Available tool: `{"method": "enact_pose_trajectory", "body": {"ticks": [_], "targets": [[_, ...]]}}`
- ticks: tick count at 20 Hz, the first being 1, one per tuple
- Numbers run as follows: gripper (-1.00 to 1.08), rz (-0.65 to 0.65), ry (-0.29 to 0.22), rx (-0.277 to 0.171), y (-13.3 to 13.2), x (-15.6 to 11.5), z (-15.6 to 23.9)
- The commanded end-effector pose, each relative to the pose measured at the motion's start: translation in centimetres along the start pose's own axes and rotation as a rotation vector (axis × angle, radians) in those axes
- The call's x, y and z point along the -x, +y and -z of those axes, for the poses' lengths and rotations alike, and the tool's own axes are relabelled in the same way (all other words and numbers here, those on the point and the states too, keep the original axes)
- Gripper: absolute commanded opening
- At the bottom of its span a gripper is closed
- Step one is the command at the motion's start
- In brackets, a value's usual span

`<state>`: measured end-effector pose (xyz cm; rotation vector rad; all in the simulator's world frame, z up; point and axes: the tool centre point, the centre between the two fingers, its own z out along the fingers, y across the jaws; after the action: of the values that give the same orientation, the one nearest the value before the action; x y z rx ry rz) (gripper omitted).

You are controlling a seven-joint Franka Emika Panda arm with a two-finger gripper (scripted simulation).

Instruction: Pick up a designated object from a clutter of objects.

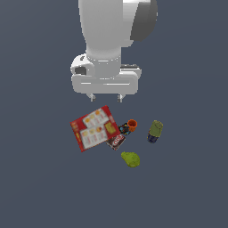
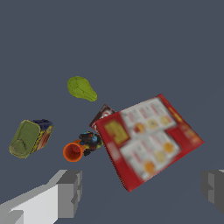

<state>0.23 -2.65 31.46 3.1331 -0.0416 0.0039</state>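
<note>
The dark speckled item (image 2: 90, 141) lies on the grey floor (image 1: 40, 187), hemmed in on 2 sides: the orange cup (image 2: 73, 151) stands upright right against it, and the edge of the big flat red box (image 2: 148, 140) runs just beside it on the other flank. In the exterior view the item (image 1: 125, 129) shows only as a small dark patch wedged between the cup (image 1: 132, 125) and the box (image 1: 95, 128), with the black-red packet (image 1: 116, 141) just below it, partly tucked under the box corner.

The yellow-green lump (image 1: 130, 159) sits apart from this cluster, nearer the bottom of the exterior view. The green-and-navy item (image 1: 155, 131) lies alone toward the exterior view's right, clear of the cup.

The cup's mouth faces the wrist camera; whether anything is inside it cannot be told at this sharpness.

The gripper (image 1: 106, 96) hangs above the clutter, over the box's far edge, touching nothing. Its 2 fingers stand wide apart and hold nothing; in the wrist view 1 finger (image 2: 70, 192) shows at each lower corner with bare floor between.
</note>
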Motion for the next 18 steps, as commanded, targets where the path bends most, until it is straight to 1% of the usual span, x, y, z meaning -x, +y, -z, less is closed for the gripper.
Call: {"method": "enact_pose_trajectory", "body": {"ticks": [1, 11, 18], "targets": [[1.0, 0.0, 0.0, 0.0, 0.0, 0.0, 0.0], [1.0, 0.046, -0.004, -0.021, -1.3, 0.4, 0.6], [1.0, 0.028, -0.004, -0.02, -1.3, 0.4, 0.2]]}}
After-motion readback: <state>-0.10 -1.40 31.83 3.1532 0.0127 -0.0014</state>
